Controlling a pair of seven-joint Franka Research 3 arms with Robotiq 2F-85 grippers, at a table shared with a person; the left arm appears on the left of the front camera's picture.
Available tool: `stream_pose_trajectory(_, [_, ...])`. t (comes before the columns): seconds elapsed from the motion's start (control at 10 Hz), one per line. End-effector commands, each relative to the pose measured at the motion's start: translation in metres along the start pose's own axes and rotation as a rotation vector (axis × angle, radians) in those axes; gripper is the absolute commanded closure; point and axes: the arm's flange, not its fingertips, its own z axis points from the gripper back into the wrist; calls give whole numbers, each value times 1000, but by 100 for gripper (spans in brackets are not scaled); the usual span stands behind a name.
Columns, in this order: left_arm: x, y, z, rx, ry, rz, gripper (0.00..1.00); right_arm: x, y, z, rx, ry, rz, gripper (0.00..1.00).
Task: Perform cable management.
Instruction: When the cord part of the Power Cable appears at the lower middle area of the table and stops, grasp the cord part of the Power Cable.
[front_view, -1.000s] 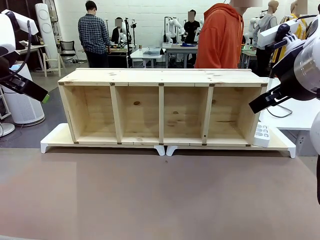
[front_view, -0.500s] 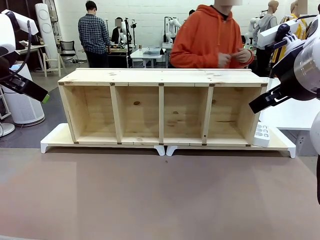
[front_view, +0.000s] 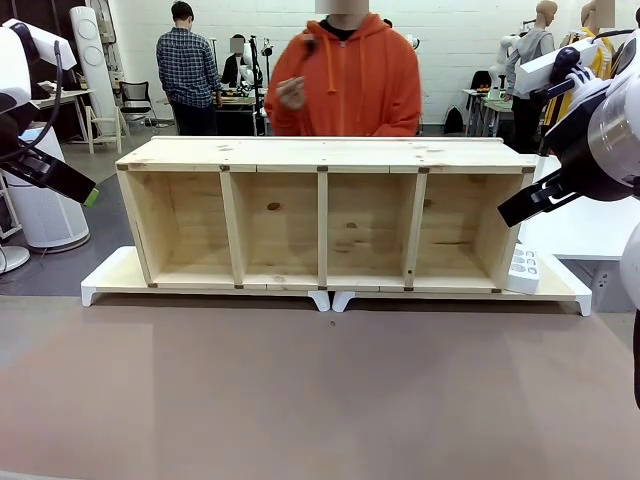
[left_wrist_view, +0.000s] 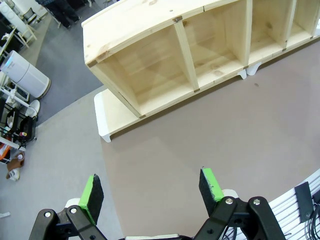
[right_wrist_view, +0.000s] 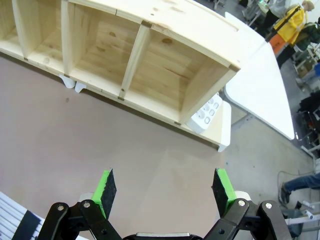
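Hovering spread wide over brown tabletop: left hand, right hand.

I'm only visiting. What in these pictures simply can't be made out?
- Front view: the person below the chest, because the wooden shelf stands in front.
- Front view: where the cable runs from the white power strip. The shelf's right end hides it.
- Front view: whether the person's raised hand holds anything. It is too small to tell.
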Motion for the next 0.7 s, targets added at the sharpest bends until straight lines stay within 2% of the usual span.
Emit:
stream_pose_trajectory(0.0, [1,-1,-1,-2,-4,5,0,2,1,-3,5,-10,8,0])
stream_pose_trajectory(0.6, [1,-1,-1,-2,-4,5,0,2,1,-3,5,-10,8,0])
